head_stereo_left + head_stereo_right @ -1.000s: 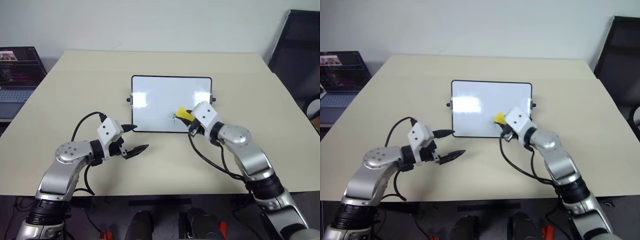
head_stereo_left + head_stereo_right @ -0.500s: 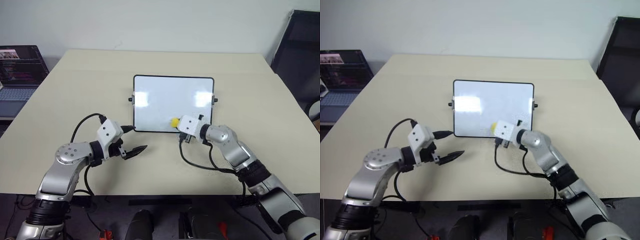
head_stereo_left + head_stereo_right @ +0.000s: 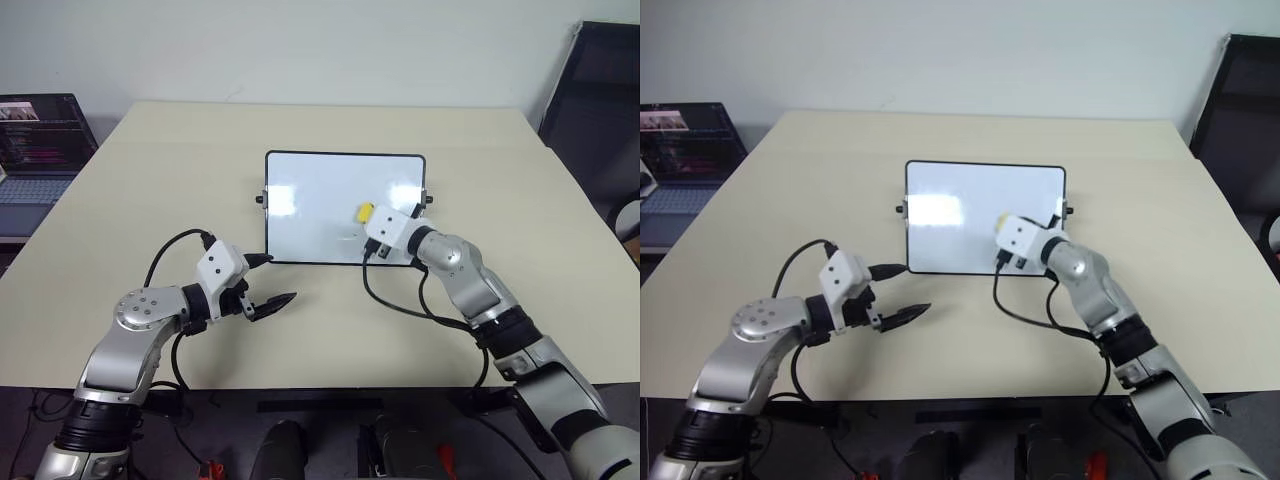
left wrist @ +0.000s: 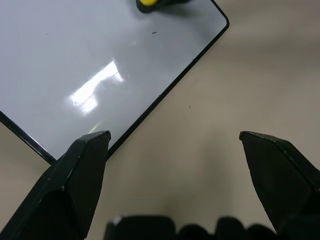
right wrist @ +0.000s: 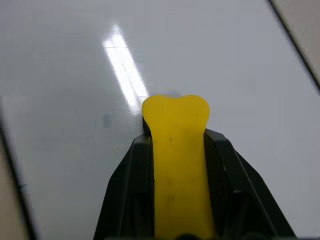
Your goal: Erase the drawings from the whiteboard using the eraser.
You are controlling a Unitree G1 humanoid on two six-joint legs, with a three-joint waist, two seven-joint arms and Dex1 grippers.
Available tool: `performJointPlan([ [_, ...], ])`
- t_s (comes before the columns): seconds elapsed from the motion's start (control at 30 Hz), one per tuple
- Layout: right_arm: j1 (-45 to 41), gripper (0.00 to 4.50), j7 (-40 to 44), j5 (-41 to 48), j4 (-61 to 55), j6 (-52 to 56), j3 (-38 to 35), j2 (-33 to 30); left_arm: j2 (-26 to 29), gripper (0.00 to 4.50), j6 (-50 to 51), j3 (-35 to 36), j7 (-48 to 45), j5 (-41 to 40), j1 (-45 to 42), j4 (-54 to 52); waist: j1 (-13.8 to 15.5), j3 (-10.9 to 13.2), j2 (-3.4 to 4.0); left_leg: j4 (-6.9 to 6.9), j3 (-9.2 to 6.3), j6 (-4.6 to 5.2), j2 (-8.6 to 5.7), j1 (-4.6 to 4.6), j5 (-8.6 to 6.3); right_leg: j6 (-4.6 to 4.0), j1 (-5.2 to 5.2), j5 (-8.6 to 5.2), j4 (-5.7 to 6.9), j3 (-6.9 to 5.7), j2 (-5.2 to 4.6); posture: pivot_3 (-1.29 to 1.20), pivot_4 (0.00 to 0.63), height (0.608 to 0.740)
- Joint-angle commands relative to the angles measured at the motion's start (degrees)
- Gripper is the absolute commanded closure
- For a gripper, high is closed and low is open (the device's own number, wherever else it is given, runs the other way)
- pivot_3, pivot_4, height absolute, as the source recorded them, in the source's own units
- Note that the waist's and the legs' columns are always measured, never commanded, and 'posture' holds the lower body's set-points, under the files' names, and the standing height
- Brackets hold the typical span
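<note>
Laptop [image 3: 40, 135] cut off at frame edge; eraser [image 5: 177, 165] base hidden betw fingers

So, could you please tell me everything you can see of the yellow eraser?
The eraser is a bright yellow, matte oblong block with a notched, two-lobed front end. It is clamped lengthwise between the black fingers of the right gripper, its tip sticking out past them. It sits over the right part of the whiteboard; whether the tip touches the glossy surface cannot be told.

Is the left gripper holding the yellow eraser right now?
No, the left gripper hangs open and empty over the table beside the whiteboard, while the eraser sits clamped in the right gripper.
</note>
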Motion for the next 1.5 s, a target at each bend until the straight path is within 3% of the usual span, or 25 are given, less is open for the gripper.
performJointPlan([
  [0.03, 2.08, 3.5, 4.95, -1.18, -1.51, -1.1, 2.86, -1.04, -0.14, 0.0, -1.1, 0.15, -0.14, -0.23, -0.14, -1.15, -0.02, 0.0, 0.0, 0.0, 0.0, 0.0, 0.0, 0.0, 0.0, 0.02, 0.0, -0.01, 0.01, 0.0, 0.0, 0.0, 0.15, 0.74],
  [0.37, -1.95, 3.5, -8.19, -4.43, 1.69, -3.29, -2.43, 2.18, -0.08, 0.0, -0.96, 0.14, -0.12, -0.31, 0.16, -1.4, -0.11, 0.01, 0.01, 0.09, 0.0, 0.01, 0.01, 0.05, 0.04, 0.12, 0.01, -0.04, 0.05, 0.04, 0.05, 0.0, 0.15, 0.74],
  [0.67, 1.61, 3.5, 1.92, -3.53, -0.82, -2.51, 1.14, 1.88, 0.05, 0.0, -0.95, 0.22, -0.26, -0.4, 0.51, -1.53, -0.1, 0.01, 0.01, -0.03, -0.02, -0.02, 0.01, -0.01, -0.01, -0.03, -0.03, 0.0, 0.0, 0.01, 0.04, 0.0, 0.15, 0.74],
  [0.83, 1.89, 3.5, 0.07, -3.53, -1.97, -1.63, -1.21, 3.13, 0.01, 0.0, -0.79, 0.08, -0.27, -0.44, 0.23, -1.7, -0.12, 0.01, 0.01, 0.02, -0.01, -0.02, 0.01, 0.01, 0.01, 0.08, -0.02, -0.06, 0.01, 0.03, 0.04, 0.0, 0.15, 0.74],
  [0.93, 3.28, 3.5, -0.14, 1.79, -7.03, 3.74, -6.62, 5.86, -0.12, 0.0, -0.72, -0.22, -0.44, -0.54, -0.75, -1.79, -0.09, 0.01, 0.01, 0.05, -0.03, -0.01, 0.02, 0.01, 0.02, 0.08, -0.01, -0.05, 0.03, 0.02, 0.05, 0.0, 0.15, 0.74],
  [1.2, 18.64, 3.5, -4.27, 14.74, -35.19, 28.05, -24.29, 13.15, -1.47, 0.0, 0.0, -4.04, -2.9, -1.27, -7.6, -2.62, 1.25, 0.01, 0.01, 0.03, -0.2, -0.05, -0.01, -0.32, -0.01, 0.01, -0.07, -0.02, -0.06, -0.1, -0.03, 0.0, 0.15, 0.74],
  [1.5, 29.23, 3.5, -11.97, 15.22, -47.59, 46.13, -29.39, 14.97, -6.32, 0.0, -3.28, -11.83, -9.87, 0.11, -17.86, 4.01, 0.88, 0.01, 0.02, 0.05, -0.05, -0.04, -0.08, -0.26, 0.0, 0.13, -0.08, -0.1, -0.09, -0.19, 0.11, 0.0, 0.15, 0.74],
])
